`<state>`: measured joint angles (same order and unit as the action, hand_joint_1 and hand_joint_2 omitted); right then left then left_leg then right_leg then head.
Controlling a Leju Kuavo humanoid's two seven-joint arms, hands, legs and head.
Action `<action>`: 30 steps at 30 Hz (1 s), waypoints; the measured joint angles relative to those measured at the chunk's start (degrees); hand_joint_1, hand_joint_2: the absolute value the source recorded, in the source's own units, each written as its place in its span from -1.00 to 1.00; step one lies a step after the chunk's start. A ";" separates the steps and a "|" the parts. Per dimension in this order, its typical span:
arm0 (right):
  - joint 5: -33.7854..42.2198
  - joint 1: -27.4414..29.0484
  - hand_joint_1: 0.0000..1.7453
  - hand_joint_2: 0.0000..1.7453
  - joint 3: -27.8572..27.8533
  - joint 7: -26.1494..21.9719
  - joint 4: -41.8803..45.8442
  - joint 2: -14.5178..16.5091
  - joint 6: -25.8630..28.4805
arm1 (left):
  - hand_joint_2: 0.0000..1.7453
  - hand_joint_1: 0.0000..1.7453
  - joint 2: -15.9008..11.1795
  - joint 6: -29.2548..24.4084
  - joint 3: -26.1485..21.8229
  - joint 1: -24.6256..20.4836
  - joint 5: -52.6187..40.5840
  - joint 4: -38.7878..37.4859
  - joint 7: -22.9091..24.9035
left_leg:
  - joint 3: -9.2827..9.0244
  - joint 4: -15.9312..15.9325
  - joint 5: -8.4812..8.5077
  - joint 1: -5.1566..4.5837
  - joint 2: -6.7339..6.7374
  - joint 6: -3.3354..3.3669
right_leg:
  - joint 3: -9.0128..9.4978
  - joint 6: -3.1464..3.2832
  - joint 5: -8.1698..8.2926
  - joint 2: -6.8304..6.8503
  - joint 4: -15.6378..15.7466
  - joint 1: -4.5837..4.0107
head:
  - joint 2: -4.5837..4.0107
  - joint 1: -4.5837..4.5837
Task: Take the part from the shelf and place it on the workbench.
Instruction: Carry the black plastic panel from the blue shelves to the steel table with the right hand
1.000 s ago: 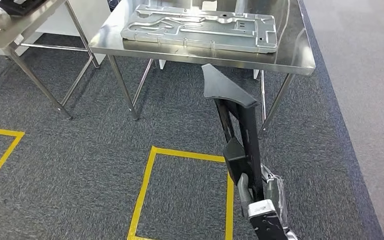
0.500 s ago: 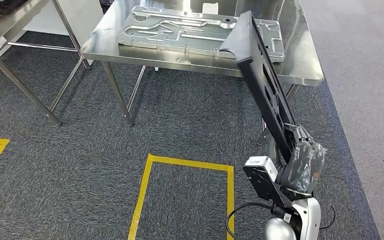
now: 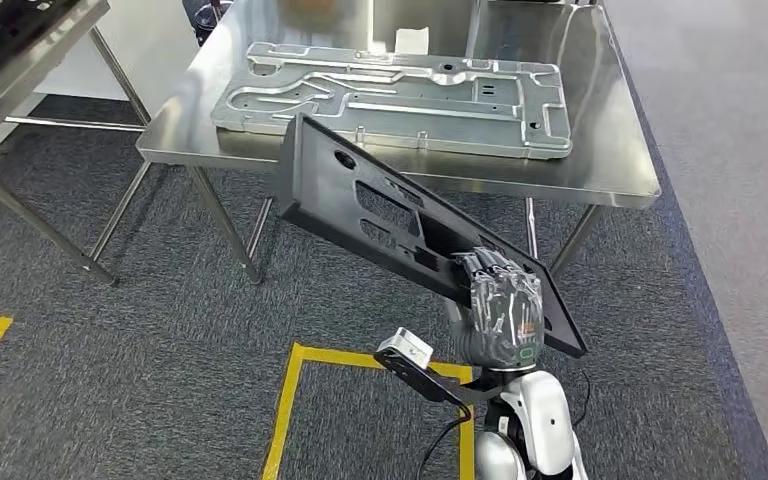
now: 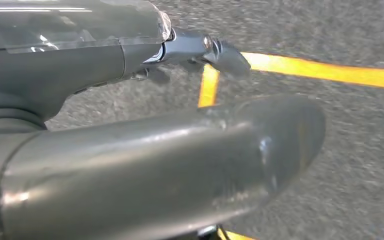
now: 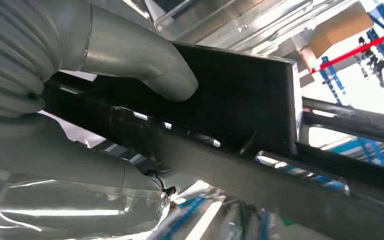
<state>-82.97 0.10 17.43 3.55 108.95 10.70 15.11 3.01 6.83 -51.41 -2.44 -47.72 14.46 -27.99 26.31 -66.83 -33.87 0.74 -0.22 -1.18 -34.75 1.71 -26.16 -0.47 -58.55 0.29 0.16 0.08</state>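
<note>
My right hand [image 3: 500, 310] grips a long black plastic part [image 3: 380, 215] with several cut-outs by its near end. The part slants up and to the left, and its far end reaches the front edge of the steel workbench [image 3: 605, 165] from slightly below. A large silver cast metal plate [image 3: 400, 95] lies flat on that bench. In the right wrist view the thumb [image 5: 145, 60] presses on the black part [image 5: 240, 100]. My left hand [image 4: 130, 125] hangs over the carpet and holds nothing, its fingers [image 4: 220, 50] stretched out.
A second steel table [image 3: 35, 55] stands at the left with a black part [image 3: 0, 20] on it. The workbench legs [image 3: 225, 220] stand just beyond the held part. Yellow tape [image 3: 290, 400] marks a square on the grey carpet below me.
My right arm has swung the black part from nearly upright down to a leftward slant before the bench. The camera has moved closer to the bench.
</note>
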 joint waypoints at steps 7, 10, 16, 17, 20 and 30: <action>-6.06 -4.78 1.00 1.00 2.93 3.17 -4.40 -2.03 -4.33 | -1.00 -1.00 -0.03 0.07 -0.56 0.73 -1.54 -0.05 0.37 | 11.84 1.16 0.94 -0.40 -0.03 1.07 | 7.67 -0.06 -5.55 -0.68 1.03 -0.16 | -0.01 -0.08; -6.79 -6.75 1.00 1.00 3.36 3.91 -6.37 -3.42 -5.12 | -1.00 -1.00 -0.19 0.16 -0.85 1.05 -1.96 -0.13 0.31 | 12.11 6.16 10.61 -0.93 -0.22 1.92 | 9.59 -1.07 -7.60 -1.09 1.19 -0.34 | 0.00 -0.12; -6.97 -12.32 1.00 1.00 5.69 6.18 -8.49 -7.60 -7.24 | -1.00 -1.00 -0.14 0.72 -1.36 0.33 -2.98 -0.16 -0.10 | 7.46 9.02 9.14 -0.39 -0.27 3.19 | 2.73 -3.10 -6.68 -0.09 -10.03 -0.17 | -0.01 0.22; -6.97 -13.18 1.00 1.00 6.05 6.25 -8.96 -8.45 -7.52 | -1.00 -1.00 -0.15 0.87 -1.49 0.30 -3.12 -0.16 -0.13 | 6.60 9.28 8.61 -0.37 -0.27 3.27 | 0.14 -3.38 -8.23 -0.02 -12.45 -0.03 | -0.01 0.28; -6.97 -14.92 1.00 1.00 6.99 6.45 -10.03 -10.46 -8.07 | -1.00 -1.00 -0.16 1.12 -1.75 0.37 -3.33 -0.17 -0.16 | 3.59 9.51 6.40 -0.31 -0.44 3.18 | -4.62 -3.77 -11.53 0.15 -12.68 0.23 | 0.00 0.31; -6.97 -18.29 1.00 1.00 8.65 6.15 -11.77 -13.09 -8.85 | -1.00 -1.00 -0.44 1.44 -2.28 -0.15 -3.87 -0.38 -0.16 | -0.28 3.72 1.96 -0.43 -0.56 0.55 | -1.08 0.17 2.26 0.02 0.35 -0.16 | -0.01 0.33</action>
<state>-89.94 -18.20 26.08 9.69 97.19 -2.39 6.26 2.56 8.27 -53.70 -2.59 -51.60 14.08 -28.15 26.03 -63.10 -31.91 0.31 -0.78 -0.63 -35.83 1.87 -23.90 -0.45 -58.20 0.13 0.16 0.41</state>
